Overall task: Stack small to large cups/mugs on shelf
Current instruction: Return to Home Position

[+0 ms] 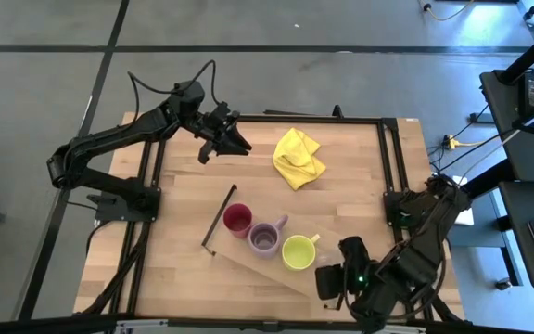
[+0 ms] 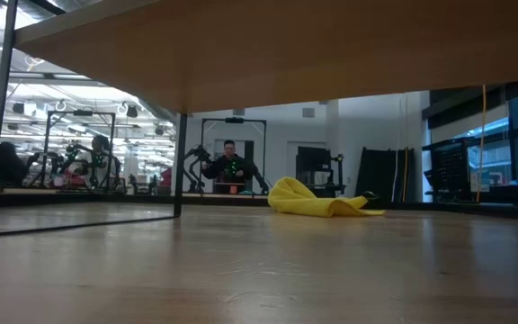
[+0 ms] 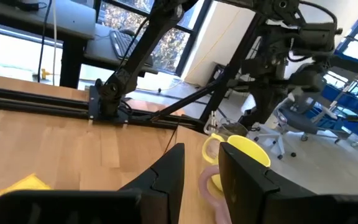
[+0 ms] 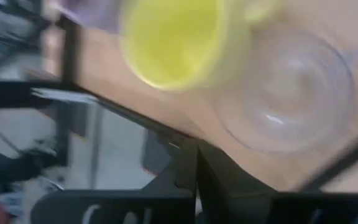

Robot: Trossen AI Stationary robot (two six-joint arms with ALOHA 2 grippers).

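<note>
Right wrist view: tumbler near right tool.

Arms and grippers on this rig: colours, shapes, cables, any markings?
Both arms are dark, near-black jointed links. The left arm has a black cable looping above it, and the left gripper ends in two dark, wedge-shaped fingers. The right arm shows a small green light near its wrist. The right gripper is equally dark. No legible markings.
</note>
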